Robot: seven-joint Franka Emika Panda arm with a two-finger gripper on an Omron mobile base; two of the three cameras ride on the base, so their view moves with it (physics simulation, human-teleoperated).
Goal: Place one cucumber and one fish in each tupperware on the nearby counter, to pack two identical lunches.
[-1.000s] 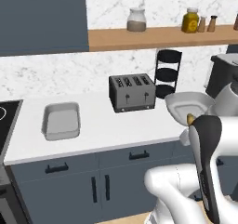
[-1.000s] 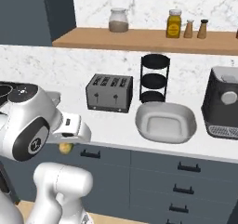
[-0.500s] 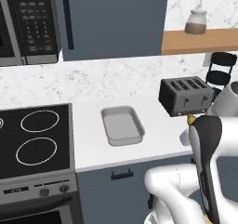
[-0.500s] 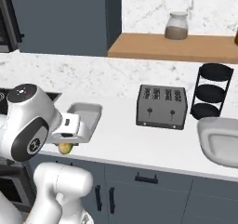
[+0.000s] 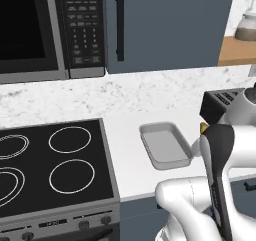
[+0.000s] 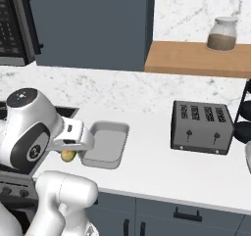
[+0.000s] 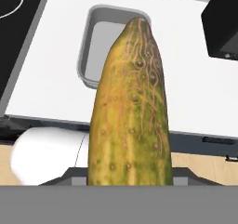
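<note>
Left base view: the white desk (image 5: 127,150) runs between a black stovetop (image 5: 50,167) on its left and a dark toaster (image 5: 222,105) at the right edge. A light-grey tupperware (image 5: 166,145) sits on the desk just right of the stove, with nothing in it. A microwave (image 5: 50,30) and a blue-grey cabinet (image 5: 170,25) hang above. The white arm rises at the lower right, and a small yellow tip of the cucumber (image 5: 203,129) peeks out beside it.

Right base view: the same tupperware (image 6: 105,144) lies on the desk left of the toaster (image 6: 201,127), well apart from it. A jar (image 6: 221,34) stands on the wooden shelf (image 6: 196,59) above. The cucumber (image 6: 68,155) shows as a yellow-green end under the arm's wrist, at the desk's front edge, just left of the tray.

Hand view: the tool (image 7: 128,174) is closed on the cucumber (image 7: 131,111), which stands up from between its fingers. Beyond the cucumber's tip lies the tupperware (image 7: 95,46), with the toaster (image 7: 222,23) at the upper right.
</note>
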